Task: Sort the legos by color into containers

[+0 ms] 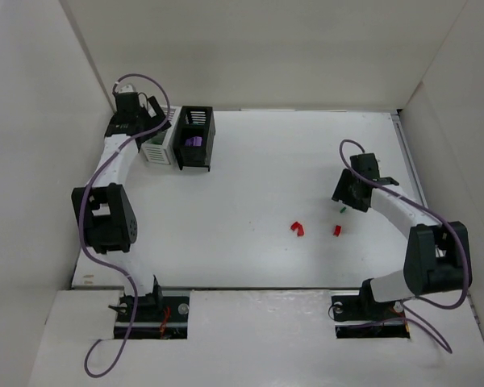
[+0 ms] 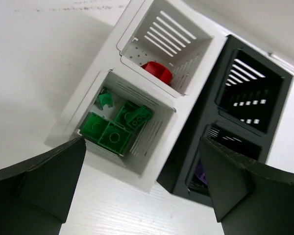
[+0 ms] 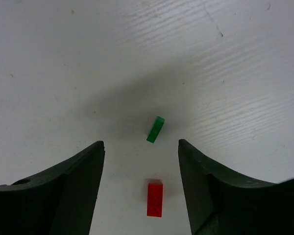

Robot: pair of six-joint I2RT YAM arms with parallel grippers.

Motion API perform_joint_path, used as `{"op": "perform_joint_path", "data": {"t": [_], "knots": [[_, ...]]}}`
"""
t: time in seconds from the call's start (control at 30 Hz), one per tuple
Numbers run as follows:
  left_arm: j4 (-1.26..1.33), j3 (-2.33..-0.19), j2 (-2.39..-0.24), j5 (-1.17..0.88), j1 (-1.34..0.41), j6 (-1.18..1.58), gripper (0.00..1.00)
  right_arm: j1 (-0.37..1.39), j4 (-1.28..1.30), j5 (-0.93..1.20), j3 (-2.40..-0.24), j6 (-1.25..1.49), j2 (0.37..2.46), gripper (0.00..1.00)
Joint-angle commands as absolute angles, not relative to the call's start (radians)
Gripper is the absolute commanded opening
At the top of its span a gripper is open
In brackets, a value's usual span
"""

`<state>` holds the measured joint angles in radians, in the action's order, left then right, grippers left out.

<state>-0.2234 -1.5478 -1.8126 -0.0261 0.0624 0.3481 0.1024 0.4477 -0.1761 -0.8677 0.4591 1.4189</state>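
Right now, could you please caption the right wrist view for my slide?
Open right gripper hovers over a green brick and a red brick lying apart on the white table.

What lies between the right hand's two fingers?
In the right wrist view, a red brick lies on the table in the gap of the open right hand. A green brick sits just beyond its tips. Neither is touched.

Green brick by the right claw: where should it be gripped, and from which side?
Probably across its narrow width, on the two long faces, coming straight down from above. The green brick lies alone, long and thin, slightly skewed to the open right claw; the red brick sits clear.
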Motion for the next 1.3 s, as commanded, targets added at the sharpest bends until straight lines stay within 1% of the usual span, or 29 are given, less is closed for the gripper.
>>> {"op": "perform_joint_path", "data": {"t": [0.0,0.1,0.3,0.4,0.57,0.63,0.67,0.73,0.87,0.9,1.0,1.07,1.13,1.27], "knots": [[-0.169,-1.513,-1.655,-0.048,0.061,0.336,1.00,0.075,0.442,-0.178,-0.856,0.528,1.431,0.65],[-0.147,-1.464,-1.608,-0.072,0.043,0.336,1.00,0.075,0.408,-0.146,-0.847,0.528,1.468,0.62],[-0.127,-1.382,-1.493,-0.083,0.009,0.356,1.00,0.066,0.399,-0.124,-0.871,0.528,1.554,0.62],[-0.104,-1.333,-1.431,-0.106,0.009,0.368,1.00,0.066,0.387,-0.115,-0.882,0.537,1.581,0.59],[-0.104,-1.307,-1.385,-0.115,0.009,0.368,1.00,0.057,0.408,-0.115,-0.914,0.537,1.605,0.50],[-0.104,-1.295,-1.358,-0.106,0.009,0.368,1.00,0.057,0.419,-0.106,-0.923,0.526,1.615,0.49],[-0.104,-1.286,-1.358,-0.106,0.009,0.368,1.00,0.057,0.419,-0.106,-0.923,0.526,1.624,0.45],[-0.104,-1.285,-1.347,-0.097,0.009,0.368,1.00,0.057,0.428,-0.106,-0.933,0.526,1.624,0.45],[-0.104,-1.285,-1.347,-0.097,0.009,0.368,1.00,0.057,0.446,-0.106,-0.942,0.526,1.634,0.35],[-0.104,-1.285,-1.347,-0.088,0.009,0.368,1.00,0.057,0.446,-0.095,-0.942,0.517,1.634,0.30],[-0.104,-1.285,-1.347,-0.087,0.009,0.368,1.00,0.057,0.456,-0.095,-0.942,0.517,1.634,0.27],[-0.104,-1.285,-1.347,-0.087,0.009,0.368,1.00,0.057,0.469,-0.095,-0.933,0.506,1.634,0.24],[-0.104,-1.285,-1.347,-0.087,0.009,0.368,1.00,0.057,0.469,-0.086,-0.922,0.506,1.623,0.22],[-0.104,-1.285,-1.347,-0.087,0.009,0.368,1.00,0.057,0.491,-0.086,-0.911,0.497,1.614,0.25]]}}
